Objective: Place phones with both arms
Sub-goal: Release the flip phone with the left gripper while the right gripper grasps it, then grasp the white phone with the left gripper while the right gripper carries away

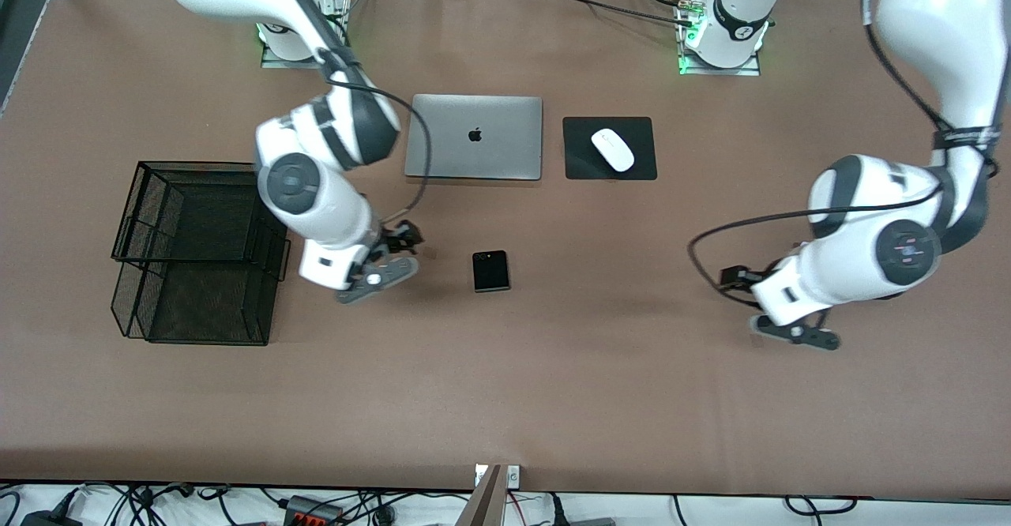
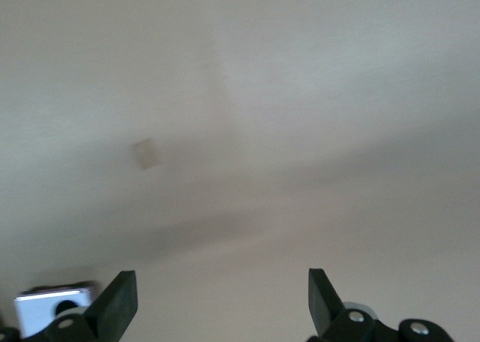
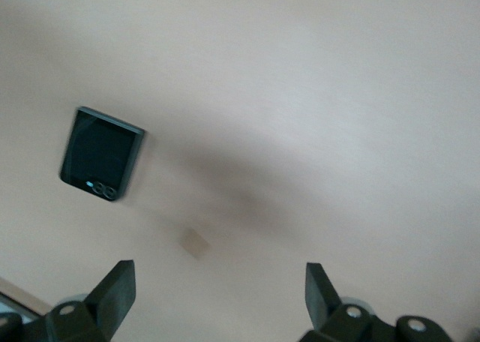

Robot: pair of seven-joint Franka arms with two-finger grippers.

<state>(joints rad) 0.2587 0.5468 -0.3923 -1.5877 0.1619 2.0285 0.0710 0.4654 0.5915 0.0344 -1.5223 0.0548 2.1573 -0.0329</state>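
Lying flat, the squarish black phone [image 1: 490,271] points lengthwise toward the laptop [image 1: 474,137]; both arms' fingers [image 3: 112,293] released.

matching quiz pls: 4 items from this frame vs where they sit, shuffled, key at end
1. squarish black phone
2. white mouse
3. silver laptop
4. wire basket

A. on the black pad
B. at the right arm's end of the table
C. on bare table beside the open right gripper
D. closed, between the right arm and the pad

Pairs: 1-C, 2-A, 3-D, 4-B
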